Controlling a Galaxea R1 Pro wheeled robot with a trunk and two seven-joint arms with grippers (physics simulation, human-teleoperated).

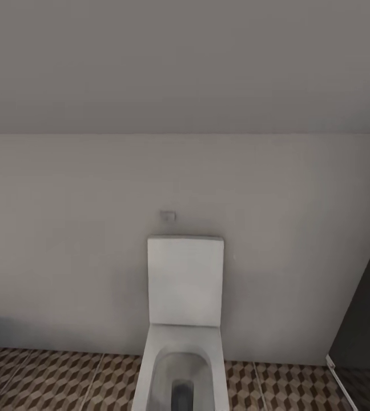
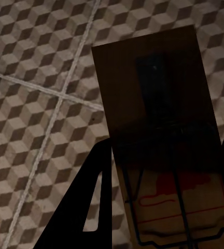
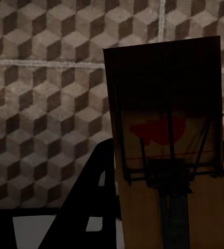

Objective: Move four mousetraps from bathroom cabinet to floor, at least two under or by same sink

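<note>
Currently, left hand [image 2: 161, 155] grips flat brown wooden mousetrap [image 2: 153, 93] | right hand [image 3: 166, 161] grips second mousetrap [image 3: 164, 83] | cube-patterned tiled bathroom floor [image 2: 34, 104] below | judged light, stiff; hold board edges, avoid wire.

Toilet [image 1: 182, 342] bowl cut off by head view's bottom edge; both mousetraps [image 2: 164, 150] [image 3: 169, 150] run off wrist-view frames.

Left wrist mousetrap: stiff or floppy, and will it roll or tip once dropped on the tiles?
The mousetrap looks like a flat wooden board standing straight out from the left gripper, so probably rigid. Thin and small, it is likely light. Being flat, it should settle on the tiled floor rather than roll; its wire parts might snag.
</note>
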